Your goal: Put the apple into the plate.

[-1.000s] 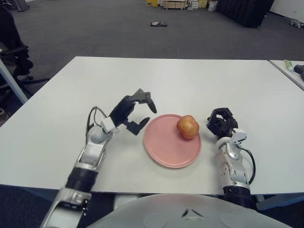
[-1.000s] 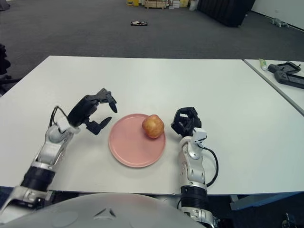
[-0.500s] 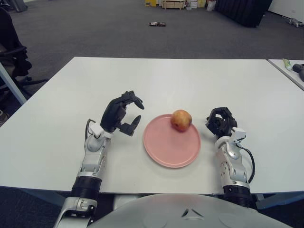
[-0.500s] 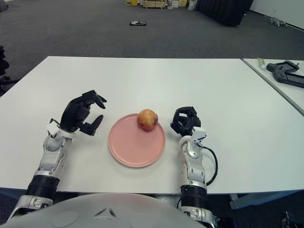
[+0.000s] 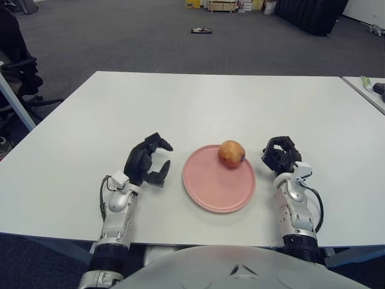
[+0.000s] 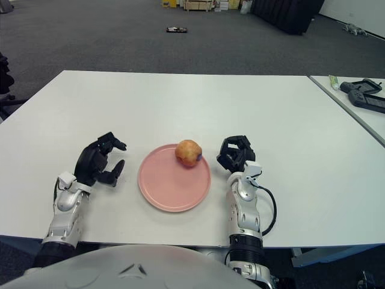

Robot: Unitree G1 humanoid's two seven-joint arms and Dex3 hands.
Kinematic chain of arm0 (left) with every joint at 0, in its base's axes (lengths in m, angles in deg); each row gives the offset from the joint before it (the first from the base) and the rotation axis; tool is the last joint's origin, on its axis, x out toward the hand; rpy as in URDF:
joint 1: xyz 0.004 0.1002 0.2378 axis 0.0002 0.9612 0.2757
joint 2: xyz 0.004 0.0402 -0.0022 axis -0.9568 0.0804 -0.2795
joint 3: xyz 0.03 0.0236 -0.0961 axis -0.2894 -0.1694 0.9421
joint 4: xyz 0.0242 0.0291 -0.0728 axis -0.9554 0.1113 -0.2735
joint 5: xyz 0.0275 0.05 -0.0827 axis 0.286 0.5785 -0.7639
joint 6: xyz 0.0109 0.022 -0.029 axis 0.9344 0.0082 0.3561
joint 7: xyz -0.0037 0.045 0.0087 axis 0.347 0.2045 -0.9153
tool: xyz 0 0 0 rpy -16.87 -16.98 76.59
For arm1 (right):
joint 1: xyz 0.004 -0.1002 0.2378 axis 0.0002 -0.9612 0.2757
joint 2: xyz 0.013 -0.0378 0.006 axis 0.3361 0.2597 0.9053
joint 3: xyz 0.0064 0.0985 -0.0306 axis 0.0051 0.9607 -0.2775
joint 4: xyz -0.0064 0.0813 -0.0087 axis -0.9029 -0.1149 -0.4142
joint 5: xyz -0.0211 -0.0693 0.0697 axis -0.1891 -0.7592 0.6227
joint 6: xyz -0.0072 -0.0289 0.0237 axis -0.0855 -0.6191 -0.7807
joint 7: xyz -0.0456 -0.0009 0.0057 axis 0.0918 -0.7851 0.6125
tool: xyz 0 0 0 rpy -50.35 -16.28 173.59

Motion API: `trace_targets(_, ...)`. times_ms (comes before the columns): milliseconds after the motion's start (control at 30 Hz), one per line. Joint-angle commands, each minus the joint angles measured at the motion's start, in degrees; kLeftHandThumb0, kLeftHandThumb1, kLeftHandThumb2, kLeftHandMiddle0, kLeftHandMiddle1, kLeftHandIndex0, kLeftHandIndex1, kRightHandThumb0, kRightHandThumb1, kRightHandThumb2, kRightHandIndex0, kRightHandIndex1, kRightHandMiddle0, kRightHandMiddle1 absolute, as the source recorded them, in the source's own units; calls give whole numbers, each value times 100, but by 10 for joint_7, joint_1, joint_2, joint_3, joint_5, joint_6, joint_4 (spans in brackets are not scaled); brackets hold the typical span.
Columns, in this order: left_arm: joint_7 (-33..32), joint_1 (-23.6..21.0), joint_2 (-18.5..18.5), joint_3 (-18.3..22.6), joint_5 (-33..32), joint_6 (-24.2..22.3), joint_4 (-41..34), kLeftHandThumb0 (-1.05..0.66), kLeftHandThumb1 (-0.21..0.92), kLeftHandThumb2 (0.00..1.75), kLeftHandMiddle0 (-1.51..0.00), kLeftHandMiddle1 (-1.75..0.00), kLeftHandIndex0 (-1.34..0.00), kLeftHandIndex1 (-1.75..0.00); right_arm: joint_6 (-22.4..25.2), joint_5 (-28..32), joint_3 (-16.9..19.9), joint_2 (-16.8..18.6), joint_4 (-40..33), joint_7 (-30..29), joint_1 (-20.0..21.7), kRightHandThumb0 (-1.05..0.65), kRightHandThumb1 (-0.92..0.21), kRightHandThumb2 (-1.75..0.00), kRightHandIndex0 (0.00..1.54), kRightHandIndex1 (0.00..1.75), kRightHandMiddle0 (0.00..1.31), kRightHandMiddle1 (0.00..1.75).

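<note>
Apple (image 5: 231,153) sits on the pink plate (image 5: 213,191), at its far rim toward the right side. Plate lies on the white table (image 5: 240,102), near the front edge. Left hand (image 5: 146,165) just left of the plate, fingers loosely spread, holding nothing. Right hand (image 5: 278,155) just right of the plate, fingers curled in, empty.

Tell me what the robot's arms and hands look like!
The left hand and right hand are black with three chunky fingers each. Both forearms are shiny silver and white with black bands near the bottom. A thin black cable loops beside each wrist.
</note>
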Motion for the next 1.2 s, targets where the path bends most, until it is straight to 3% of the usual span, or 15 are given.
trace_targets(0,-33,10,7,7,23,-15,-1,-1,19,137,-62,-175,-70,-148,19,-4,1,-1,24,-1,-12,-42,-50,-109,96,175,47,175)
trace_targets(133,-82,14,21,12,56,-15,19,-1,32,125,-58,-160,-53,-168,15,-9,-1,-6,28,4,-11,-42,-50,-110,98,175,47,175)
trace_targets(400,-182,-3,49,12,128,18,67,-1,46,104,-61,-141,-40,-174,10,-12,-3,-7,33,8,-9,-43,-48,-112,100,175,48,175)
trace_targets(600,-225,-17,52,13,150,37,101,-1,48,101,-62,-138,-38,-175,9,-14,-4,-8,34,10,-8,-43,-48,-112,100,175,48,175)
trace_targets(1167,-277,-36,57,12,163,-3,128,-1,46,107,-62,-145,-36,-175,15,-11,-9,-1,27,15,-13,-43,-49,-111,100,175,48,175)
